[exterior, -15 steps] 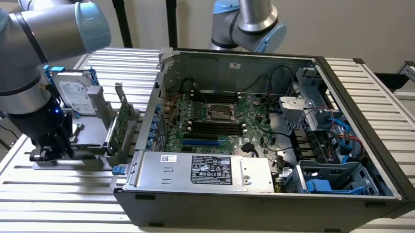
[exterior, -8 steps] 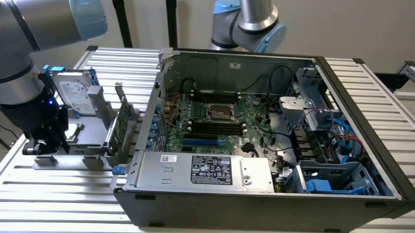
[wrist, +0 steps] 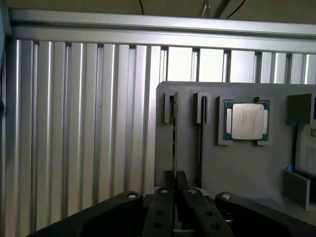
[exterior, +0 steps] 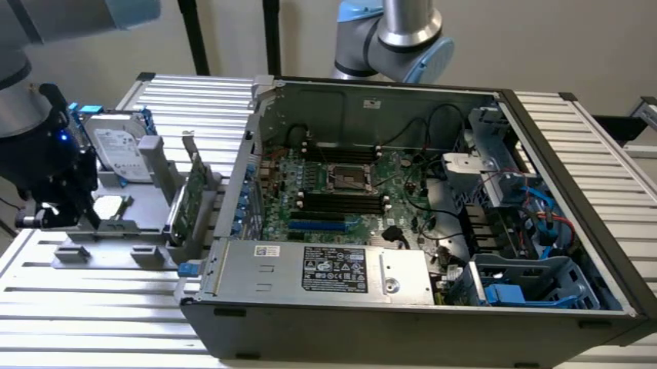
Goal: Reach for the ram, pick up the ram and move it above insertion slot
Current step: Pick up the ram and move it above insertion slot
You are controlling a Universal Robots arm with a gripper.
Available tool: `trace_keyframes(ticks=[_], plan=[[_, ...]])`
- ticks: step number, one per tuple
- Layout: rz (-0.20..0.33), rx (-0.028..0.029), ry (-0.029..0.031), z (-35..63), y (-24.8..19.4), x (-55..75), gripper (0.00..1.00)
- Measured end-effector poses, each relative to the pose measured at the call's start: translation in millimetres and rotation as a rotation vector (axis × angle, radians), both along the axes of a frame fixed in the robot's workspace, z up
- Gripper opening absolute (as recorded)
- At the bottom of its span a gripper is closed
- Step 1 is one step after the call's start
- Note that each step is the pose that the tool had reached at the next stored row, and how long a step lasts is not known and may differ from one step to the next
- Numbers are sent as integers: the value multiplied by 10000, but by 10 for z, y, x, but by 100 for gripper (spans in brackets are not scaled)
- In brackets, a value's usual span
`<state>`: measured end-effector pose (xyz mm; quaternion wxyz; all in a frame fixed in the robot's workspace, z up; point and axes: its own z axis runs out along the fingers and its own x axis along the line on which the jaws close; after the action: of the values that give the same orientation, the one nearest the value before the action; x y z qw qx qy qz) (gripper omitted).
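My claw (wrist: 174, 176) is low over the grey holder (wrist: 212, 163). Its fingers (wrist: 162, 202) are drawn in close together and pinch the ram (wrist: 174, 133) by its thin edge. The ram hangs on edge above the holder, seen end-on as a narrow strip. One end sits between my fingertips and the other is above a notched bracket on the holder. A second bracket on the holder stands just beside the ram, and past it a CPU (wrist: 246, 121) lies flat in the holder's square recess.

In the exterior view my claw (exterior: 54, 207) is down at the end of the holder (exterior: 144, 201) farthest from the open computer case (exterior: 411, 323). A hard drive (exterior: 118, 150) leans upright on the holder, and an expansion card (exterior: 190, 201) stands on the holder's case-side edge.
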<state>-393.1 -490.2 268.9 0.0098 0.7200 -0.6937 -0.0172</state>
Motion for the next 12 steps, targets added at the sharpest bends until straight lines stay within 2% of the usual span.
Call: trace_keyframes(ticks=[6, 12], plan=[[1, 2, 3, 273, -7, 98, 14], [0, 10, 31, 546, -7, 320, 14]])
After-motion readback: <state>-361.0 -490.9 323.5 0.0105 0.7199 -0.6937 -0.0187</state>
